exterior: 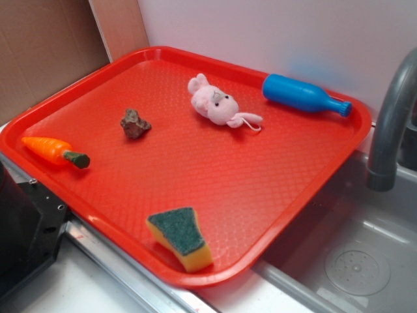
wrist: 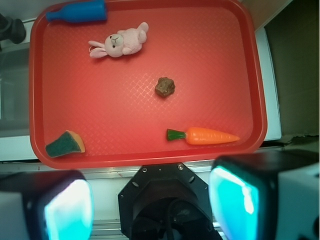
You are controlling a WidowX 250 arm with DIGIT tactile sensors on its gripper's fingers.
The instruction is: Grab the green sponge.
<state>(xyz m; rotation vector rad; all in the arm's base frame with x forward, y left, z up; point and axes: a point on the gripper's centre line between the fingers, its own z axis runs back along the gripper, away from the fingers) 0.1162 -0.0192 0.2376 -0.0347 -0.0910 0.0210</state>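
Ahead and left of my wide-spread pincer, the green sponge lies untouched on the red tray.

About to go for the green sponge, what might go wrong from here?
The green sponge lies hard against the red tray's raised near rim, so a finger could strike the rim or nudge the sponge aside. Its wedge shape may also slip out of a pinch. The gripper is open and far from it.
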